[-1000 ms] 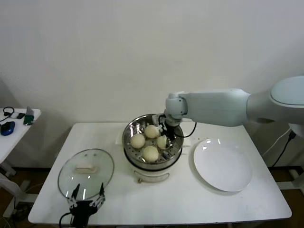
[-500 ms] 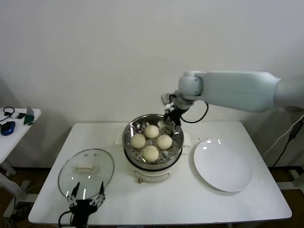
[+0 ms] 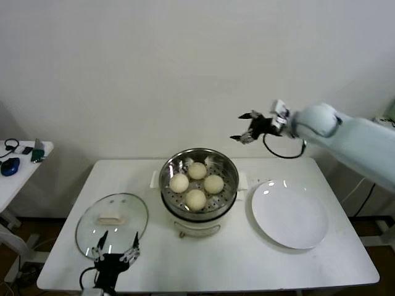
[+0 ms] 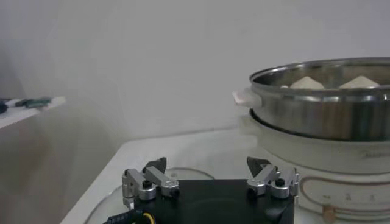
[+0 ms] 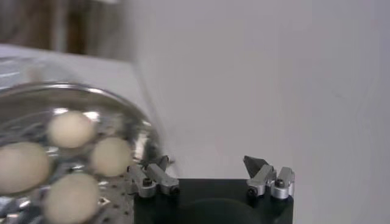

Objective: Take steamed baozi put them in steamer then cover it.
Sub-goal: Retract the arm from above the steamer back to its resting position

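The steamer (image 3: pixel 185 217) stands mid-table, uncovered, with several pale round baozi on its perforated tray, such as one at the back (image 3: pixel 197 171) and one in front (image 3: pixel 195 199). My right gripper (image 3: pixel 239 126) hangs open and empty in the air, above and to the right of the pot, against the wall. Its wrist view shows its empty jaws (image 5: pixel 207 161) beside the baozi (image 5: pixel 70 129) below. The glass lid (image 3: pixel 112 225) lies flat at the table's front left. My left gripper (image 3: pixel 118 237) waits open just before it. The left wrist view shows that gripper (image 4: pixel 207 163) and the steamer (image 4: pixel 317 115).
A flat white plate (image 3: pixel 289 214) lies bare to the right of the steamer. A small side table (image 3: pixel 18 161) with loose items stands at far left. The white table (image 3: pixel 247 265) has its front edge close by my left gripper.
My right gripper opened over the steamer, leaving a baozi on the tray, then rose and swung out to the right. The left gripper stayed in place.
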### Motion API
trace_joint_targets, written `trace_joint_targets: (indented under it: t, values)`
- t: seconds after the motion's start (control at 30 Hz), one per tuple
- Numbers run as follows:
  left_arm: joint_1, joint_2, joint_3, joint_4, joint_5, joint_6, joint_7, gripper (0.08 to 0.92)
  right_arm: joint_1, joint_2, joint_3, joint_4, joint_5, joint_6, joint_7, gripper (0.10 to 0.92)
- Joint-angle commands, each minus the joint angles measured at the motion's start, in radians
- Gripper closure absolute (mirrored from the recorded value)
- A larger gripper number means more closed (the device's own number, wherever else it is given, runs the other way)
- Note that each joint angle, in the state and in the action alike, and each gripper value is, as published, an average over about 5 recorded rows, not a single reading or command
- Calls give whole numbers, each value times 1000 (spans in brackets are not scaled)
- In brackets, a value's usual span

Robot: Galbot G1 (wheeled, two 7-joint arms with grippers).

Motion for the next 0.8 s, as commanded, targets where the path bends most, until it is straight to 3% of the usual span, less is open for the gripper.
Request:
trace_joint_targets:
  t: [0.03, 0.2, 0.4, 0.63, 0.8]
  values:
    - [-57, 19, -2, 5, 14, -18, 14, 177, -1362, -148, 1298, 162, -146, 213, 231, 203]
    - [-64, 23, -10, 20, 59, -44, 15, 177, -1678, 57, 1578, 206, -174, 309, 167, 203]
    - [-61, 58, -30, 41, 190, -90, -8, 177, -1807, 274, 1646, 211, -211, 411, 148, 203]
    - [-76, 184, -109, 75, 718, -118, -212, 177, -1859, 412, 1602, 216, -227, 480, 155, 203]
    - [-91, 235, -132, 162, 936, -156, -232, 177, -1872, 475, 1526, 190, -240, 541, 154, 203]
